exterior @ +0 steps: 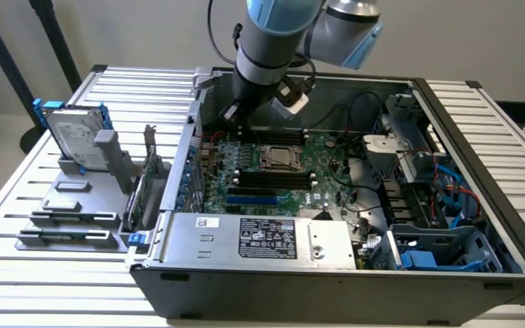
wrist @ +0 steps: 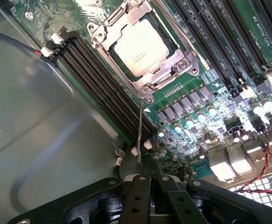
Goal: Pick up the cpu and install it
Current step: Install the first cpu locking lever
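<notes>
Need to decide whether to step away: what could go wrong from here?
The closed hand sits at the end of the socket lever; a slip might let it scrape the memory slots alongside. The chip lies in place, but whether the lever is latched is unclear, so it may shift.

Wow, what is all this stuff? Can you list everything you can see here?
computer case: one, dark grey, open, on the table
motherboard: one, green, inside the case
cpu: one, silver, seated in its socket on the motherboard
memory slots: several, black, beside the socket
power supply: one, silver, in the case
hard drive: one, silver in a blue frame, upright at the exterior view's left
holder: one, grey, under the hard drive
table: one, white, slatted
robot arm: one, grey and light blue, reaching into the case
tool: one, black, shut, above the motherboard near the socket
</notes>
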`<act>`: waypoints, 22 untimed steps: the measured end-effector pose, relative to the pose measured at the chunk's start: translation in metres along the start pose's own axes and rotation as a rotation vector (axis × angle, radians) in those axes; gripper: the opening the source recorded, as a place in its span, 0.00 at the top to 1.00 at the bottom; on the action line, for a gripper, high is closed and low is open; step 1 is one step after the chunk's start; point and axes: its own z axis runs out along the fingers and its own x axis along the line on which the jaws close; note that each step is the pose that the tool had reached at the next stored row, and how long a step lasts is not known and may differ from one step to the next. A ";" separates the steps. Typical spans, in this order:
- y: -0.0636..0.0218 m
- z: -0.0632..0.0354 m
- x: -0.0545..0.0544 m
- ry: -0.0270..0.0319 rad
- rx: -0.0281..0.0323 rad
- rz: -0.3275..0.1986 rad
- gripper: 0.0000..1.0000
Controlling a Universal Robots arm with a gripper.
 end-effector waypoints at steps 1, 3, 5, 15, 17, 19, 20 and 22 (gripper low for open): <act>0.0001 -0.0001 0.000 0.0021 -0.0012 0.005 0.89; 0.0007 -0.0007 0.001 0.0050 -0.0029 0.012 0.89; 0.0019 -0.0016 0.002 0.0068 -0.0039 0.015 0.89; 0.0091 -0.0043 0.009 0.0073 -0.0213 0.023 0.89; 0.0108 -0.0048 0.011 0.0080 -0.0272 0.022 0.89; 0.0127 -0.0051 0.013 0.0101 -0.0315 0.021 0.89; 0.0137 -0.0053 0.013 0.0114 -0.0337 0.020 0.89; 0.0158 -0.0057 0.015 0.0142 -0.0382 0.019 0.89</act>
